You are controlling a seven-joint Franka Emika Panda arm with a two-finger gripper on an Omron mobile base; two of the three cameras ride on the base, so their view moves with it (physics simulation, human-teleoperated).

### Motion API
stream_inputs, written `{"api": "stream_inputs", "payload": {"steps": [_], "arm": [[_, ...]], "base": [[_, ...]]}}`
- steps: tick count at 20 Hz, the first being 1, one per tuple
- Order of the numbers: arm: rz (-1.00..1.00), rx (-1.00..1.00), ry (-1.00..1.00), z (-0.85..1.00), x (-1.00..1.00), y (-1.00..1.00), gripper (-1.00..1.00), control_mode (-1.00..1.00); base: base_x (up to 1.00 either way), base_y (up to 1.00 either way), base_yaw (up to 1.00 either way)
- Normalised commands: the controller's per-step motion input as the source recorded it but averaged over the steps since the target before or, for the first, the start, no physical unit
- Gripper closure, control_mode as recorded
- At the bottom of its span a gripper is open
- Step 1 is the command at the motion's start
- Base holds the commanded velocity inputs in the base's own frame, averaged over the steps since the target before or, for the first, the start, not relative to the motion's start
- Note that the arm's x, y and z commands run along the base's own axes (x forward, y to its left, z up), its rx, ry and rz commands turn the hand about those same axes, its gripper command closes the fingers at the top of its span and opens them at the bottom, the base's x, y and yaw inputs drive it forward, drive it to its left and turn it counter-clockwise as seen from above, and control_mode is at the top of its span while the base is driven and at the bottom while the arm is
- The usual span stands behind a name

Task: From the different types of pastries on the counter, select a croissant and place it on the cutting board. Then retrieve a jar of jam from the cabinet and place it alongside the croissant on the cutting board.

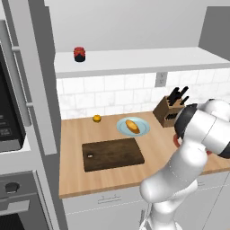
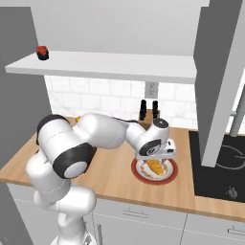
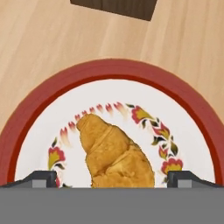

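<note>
The croissant [image 3: 114, 155] lies on a white plate with a red rim [image 3: 26, 113] and a flower pattern, and you have the gripper [image 3: 112, 179] right above it with its jaws spread wide, one dark fingertip on each side of the pastry and nothing held between them. In the right base view the gripper [image 2: 155, 162] hangs over that plate on the counter [image 2: 115, 179], near the black cooktop [image 2: 217, 172]. The cutting board [image 1: 113, 153] sits bare on the counter, further left. Behind it, a plump bun [image 1: 132, 126] rests on a pale blue plate [image 1: 144, 130], with a small orange fruit [image 1: 96, 118] just left of that. The jar of jam [image 1: 80, 54] stands on the white shelf of the cabinet [image 1: 148, 60]. A knife block [image 1: 170, 110] stands by the tiled wall.
</note>
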Motion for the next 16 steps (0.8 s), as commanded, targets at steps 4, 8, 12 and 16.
{"api": "stream_inputs", "payload": {"steps": [4,8,12,16], "arm": [[0.02,0.00,0.00,-0.13,0.00,-0.02,-1.00,-1.00],[0.00,0.00,0.00,-0.08,0.00,0.00,-1.00,-1.00],[0.00,0.00,0.00,-0.21,0.00,0.00,-1.00,-1.00],[0.00,0.00,0.00,-0.32,0.00,0.00,-1.00,-1.00]], "base": [[0.00,0.00,0.00],[0.00,0.00,0.00],[0.00,0.00,0.00],[0.00,0.00,0.00]]}}
